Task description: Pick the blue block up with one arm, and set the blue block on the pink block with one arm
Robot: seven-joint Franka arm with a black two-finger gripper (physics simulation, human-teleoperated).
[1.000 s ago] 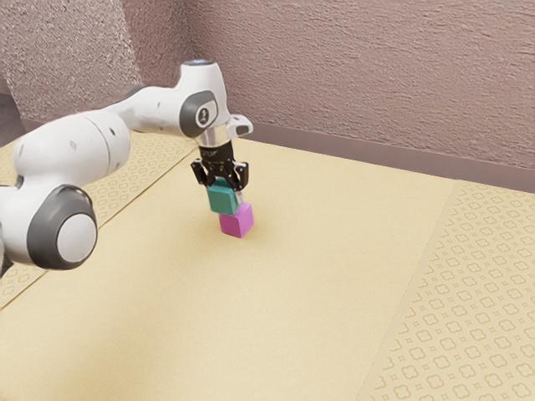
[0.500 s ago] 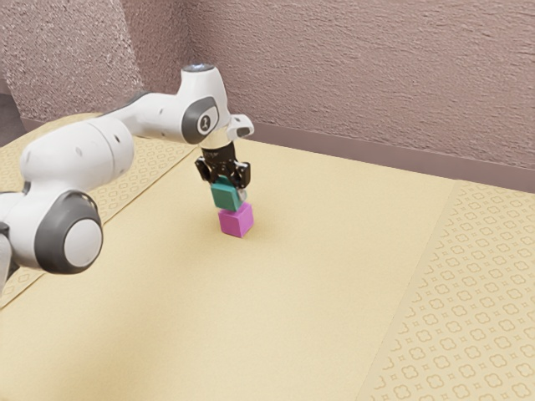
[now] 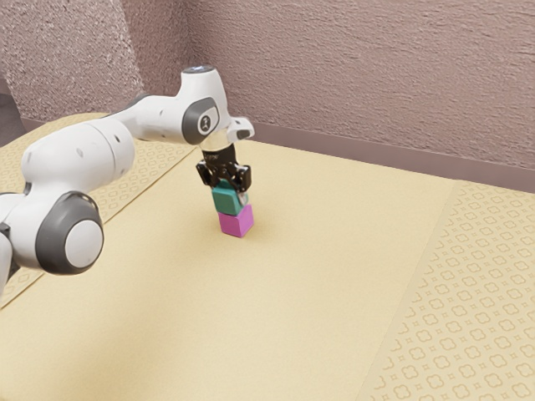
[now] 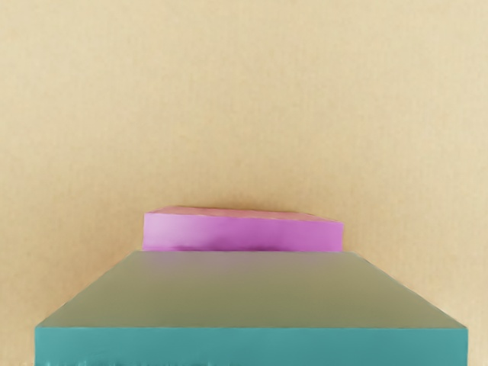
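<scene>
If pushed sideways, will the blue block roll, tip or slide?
Probably slide, not roll: the blue block has flat faces. It looks rigid, with straight edges in the gripper. Seemingly off-centre on the pink block, it might tip.

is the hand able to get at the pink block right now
Probably not. The hand is shut on the blue block, and that block is right over the pink block, covering its top. The pink block's sides look free, but the hand is full.
</scene>
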